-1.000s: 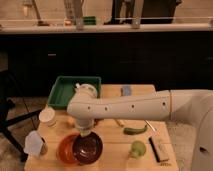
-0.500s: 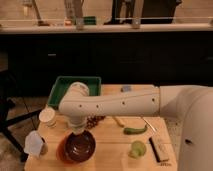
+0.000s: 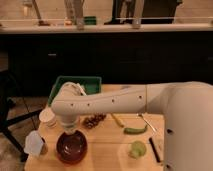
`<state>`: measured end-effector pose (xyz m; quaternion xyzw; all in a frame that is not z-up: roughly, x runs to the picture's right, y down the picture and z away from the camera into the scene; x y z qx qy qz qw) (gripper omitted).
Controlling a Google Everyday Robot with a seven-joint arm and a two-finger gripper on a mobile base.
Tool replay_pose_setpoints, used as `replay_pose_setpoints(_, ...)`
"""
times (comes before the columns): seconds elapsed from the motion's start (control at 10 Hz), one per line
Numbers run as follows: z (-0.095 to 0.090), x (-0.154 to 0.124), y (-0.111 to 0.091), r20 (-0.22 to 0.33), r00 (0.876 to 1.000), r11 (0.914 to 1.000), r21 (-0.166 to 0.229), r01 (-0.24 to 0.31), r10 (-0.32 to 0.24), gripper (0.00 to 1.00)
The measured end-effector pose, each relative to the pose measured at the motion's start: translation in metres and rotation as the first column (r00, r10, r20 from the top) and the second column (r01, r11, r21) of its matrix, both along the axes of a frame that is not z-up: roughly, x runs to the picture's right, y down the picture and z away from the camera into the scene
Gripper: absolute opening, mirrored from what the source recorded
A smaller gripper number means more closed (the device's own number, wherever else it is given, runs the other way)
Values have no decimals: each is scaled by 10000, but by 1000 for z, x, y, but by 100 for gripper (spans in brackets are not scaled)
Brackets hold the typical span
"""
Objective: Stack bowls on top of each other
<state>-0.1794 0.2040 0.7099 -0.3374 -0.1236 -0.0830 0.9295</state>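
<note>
Near the table's [image 3: 107,150] front-left edge: upright maroon bowl [image 3: 71,148], mouth up, under shut claw [image 3: 69,131].

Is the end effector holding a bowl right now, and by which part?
The shut end effector sits at the far rim of the maroon bowl. The bowl has moved along with it, so it is held by that rim.

green tray [image 3: 64,83], white cup [image 3: 47,117], green apple [image 3: 137,148], grapes [image 3: 93,120]
</note>
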Motion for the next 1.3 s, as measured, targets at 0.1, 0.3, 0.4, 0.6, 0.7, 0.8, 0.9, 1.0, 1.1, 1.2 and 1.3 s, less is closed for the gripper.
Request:
replay_pose_setpoints(0.1,2,-4,2,13,10000,10000,-42,-58,58,0)
replay_pose_setpoints(0.3,8,-7,6,-68,9997,9996,-138,-233,232,0)
replay_pose_setpoints(0.4,10,-6,7,-119,9994,9994,-162,-314,312,0)
replay_pose_setpoints(0.6,16,-6,10,-228,9988,9986,-282,-443,437,0)
replay_pose_setpoints(0.7,19,-5,11,-280,9985,9983,-332,-486,477,0)
replay_pose_setpoints(0.8,21,-4,13,-327,9981,9979,-377,-526,514,0)
replay_pose_setpoints(0.9,23,-2,13,-379,9978,9976,-390,-564,549,0)
replay_pose_setpoints(1.0,23,-3,13,-377,9978,9976,-390,-565,551,2)
replay_pose_setpoints(1.1,23,-3,13,-374,9978,9976,-388,-567,553,7)
replay_pose_setpoints(1.2,23,-3,13,-375,9978,9976,-389,-565,551,17)
replay_pose_setpoints(1.3,23,-3,13,-375,9978,9976,-389,-565,551,27)
